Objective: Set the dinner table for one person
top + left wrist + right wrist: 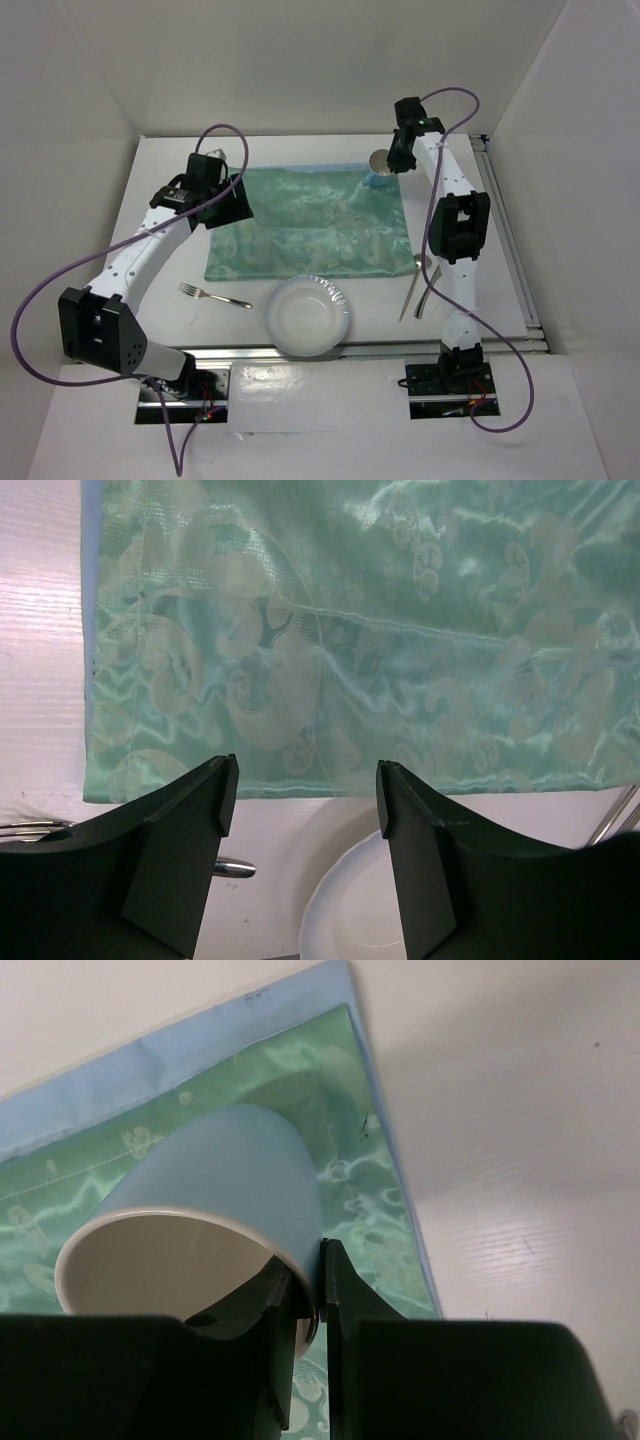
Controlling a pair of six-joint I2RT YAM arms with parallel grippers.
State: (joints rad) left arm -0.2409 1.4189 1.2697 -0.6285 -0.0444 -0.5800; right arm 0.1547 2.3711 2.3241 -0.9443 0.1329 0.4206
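Note:
A shiny green patterned mat (310, 222) lies in the middle of the white dinner table (170, 320). My right gripper (392, 160) is shut on the rim of a light blue cup (380, 168) at the mat's far right corner; in the right wrist view the cup (215, 1190) has one finger inside and one outside its wall. My left gripper (232, 205) is open and empty above the mat's left edge. A white plate (307, 316) sits by the near edge, a fork (213, 295) to its left. A spoon (414, 280) and a knife (426, 295) lie right of the plate.
A metal rail (510, 240) runs along the table's right edge, another along the near edge (380, 348). White walls enclose the table on three sides. In the left wrist view the mat's near hem (340, 780), the plate's rim (350, 880) and the fork's handle (232, 868) show.

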